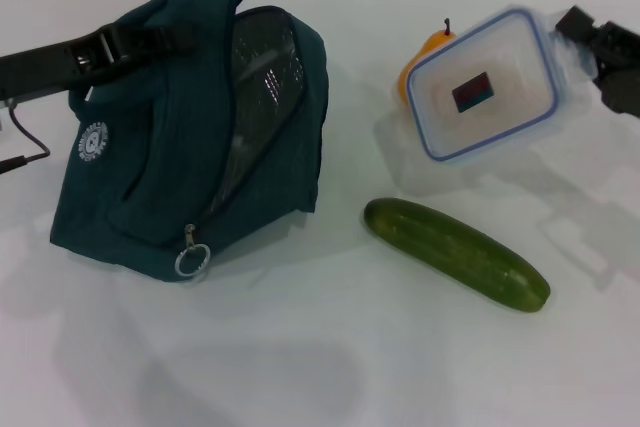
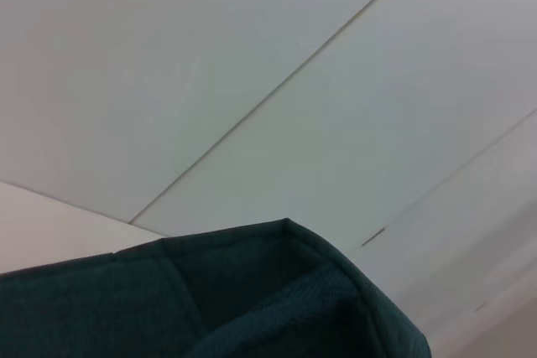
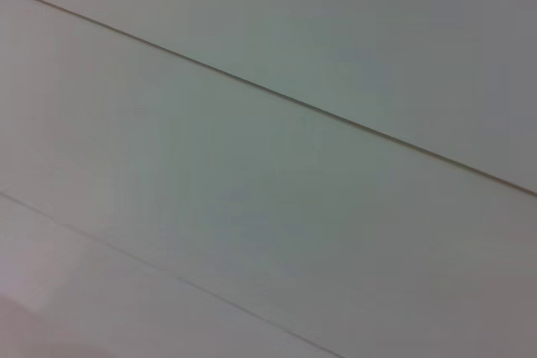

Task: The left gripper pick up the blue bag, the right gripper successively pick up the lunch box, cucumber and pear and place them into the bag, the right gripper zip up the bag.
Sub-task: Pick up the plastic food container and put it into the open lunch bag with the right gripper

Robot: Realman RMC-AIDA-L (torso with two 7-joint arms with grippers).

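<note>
Nearest the robot, the cucumber (image 1: 455,253) is seen lying on the white table (image 1: 300,357), right of the blue bag (image 1: 190,127), whose zip is open. Farther back, the lunch box (image 1: 483,84) is held tilted above the table by the right gripper (image 1: 585,42), closed on its right edge; the pear (image 1: 425,52) is partly hidden behind it. The bag's top is gripped by the left gripper (image 1: 165,39).
</note>
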